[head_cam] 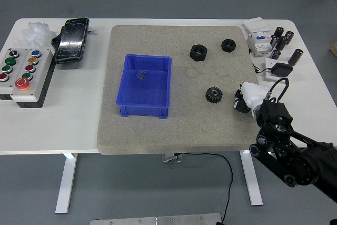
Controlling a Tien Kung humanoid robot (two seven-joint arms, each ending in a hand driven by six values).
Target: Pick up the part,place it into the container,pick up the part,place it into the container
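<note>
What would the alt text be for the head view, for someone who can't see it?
The robot's right hand hovers at the right edge of a grey mat, close to a black gear, holding nothing. A blue container sits left of the gear, with two black nuts further back.
</note>
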